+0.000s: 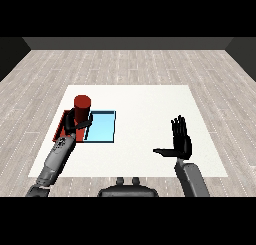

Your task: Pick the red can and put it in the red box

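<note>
Looking down from the head view, a flat white table (150, 139) carries a shallow red tray (62, 123) with a light blue tray (102, 129) touching its right side. The black left hand (76, 126) curls round an upright red cylindrical can (81, 108) held over the red tray. Well right of the tray, the black right hand (181, 141) hangs with fingers straight, thumb spread, holding nothing.
</note>
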You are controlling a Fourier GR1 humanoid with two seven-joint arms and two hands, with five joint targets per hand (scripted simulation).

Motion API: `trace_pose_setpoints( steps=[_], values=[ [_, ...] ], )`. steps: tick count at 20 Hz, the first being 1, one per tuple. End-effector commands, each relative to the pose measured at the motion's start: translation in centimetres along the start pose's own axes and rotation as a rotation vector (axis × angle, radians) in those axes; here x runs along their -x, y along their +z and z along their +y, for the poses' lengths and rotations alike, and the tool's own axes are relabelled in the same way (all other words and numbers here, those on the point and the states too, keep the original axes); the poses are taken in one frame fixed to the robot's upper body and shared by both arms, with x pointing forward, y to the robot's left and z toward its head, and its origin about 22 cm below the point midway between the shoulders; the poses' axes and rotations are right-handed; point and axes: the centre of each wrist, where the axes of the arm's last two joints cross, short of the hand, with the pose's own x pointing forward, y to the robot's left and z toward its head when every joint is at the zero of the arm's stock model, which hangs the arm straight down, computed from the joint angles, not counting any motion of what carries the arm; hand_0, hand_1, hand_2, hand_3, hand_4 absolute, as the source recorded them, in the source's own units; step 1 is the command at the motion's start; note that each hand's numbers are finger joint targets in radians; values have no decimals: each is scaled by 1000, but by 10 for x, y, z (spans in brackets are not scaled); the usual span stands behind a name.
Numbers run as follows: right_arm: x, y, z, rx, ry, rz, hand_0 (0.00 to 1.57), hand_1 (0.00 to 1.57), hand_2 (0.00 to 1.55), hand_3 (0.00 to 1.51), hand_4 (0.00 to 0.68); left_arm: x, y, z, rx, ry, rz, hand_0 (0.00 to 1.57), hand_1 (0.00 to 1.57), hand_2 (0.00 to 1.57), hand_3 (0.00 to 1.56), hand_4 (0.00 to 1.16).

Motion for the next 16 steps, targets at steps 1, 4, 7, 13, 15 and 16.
trace_pose_setpoints(
  steps=[1,4,7,13,15,16],
  values=[
    [-3,0,-9,24,-4,27,0,0,0,0,0,24,-19,50,-33,-153,162,1571,1571,1550,1488,1112],
    [17,-14,-2,31,11,32,0,0,0,0,0,55,-16,69,-44,-275,268,1571,1571,1559,1493,1059],
    [21,-2,-11,22,19,39,0,0,0,0,0,81,-12,81,-60,-413,390,1571,1571,1550,1466,1049],
    [35,-23,-7,52,26,42,0,0,0,0,0,105,-14,94,-51,-535,606,1063,1063,978,616,821],
    [28,-10,-21,58,47,38,0,0,0,0,0,118,-1,91,5,-540,666,0,0,0,0,719],
    [33,-24,-17,50,33,34,0,0,0,0,0,121,2,86,-21,-533,716,0,0,324,0,705]
  ],
)
